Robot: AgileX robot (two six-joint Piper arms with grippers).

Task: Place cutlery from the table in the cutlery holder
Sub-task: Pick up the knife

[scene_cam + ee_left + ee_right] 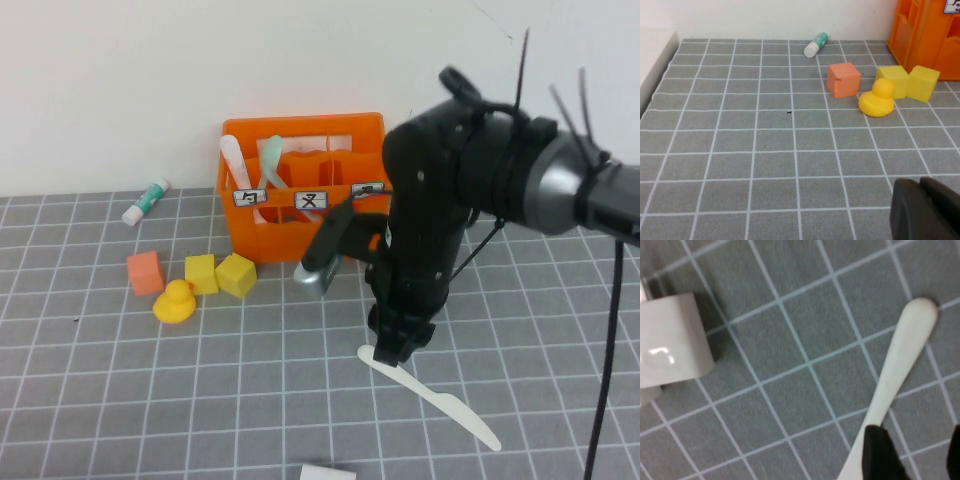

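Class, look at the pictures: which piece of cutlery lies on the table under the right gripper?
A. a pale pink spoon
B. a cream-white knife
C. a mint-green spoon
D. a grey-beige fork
B: the right gripper, jaws open, hangs over the handle end of the cream-white knife lying flat on the table.

We see our right gripper (pixel 392 352) low over the cream-white knife (pixel 440 396), fingers apart above its handle, with bare table (pixel 250 400) to either side. Behind it the orange cutlery holder (pixel 300 190) stands against the wall. To its left the two yellow cubes (pixel 222 274), the rubber duck (pixel 176 302) and the orange cube (pixel 145 272) crowd one patch. Our left gripper (pixel 927 212), closed, hovers over open grid.
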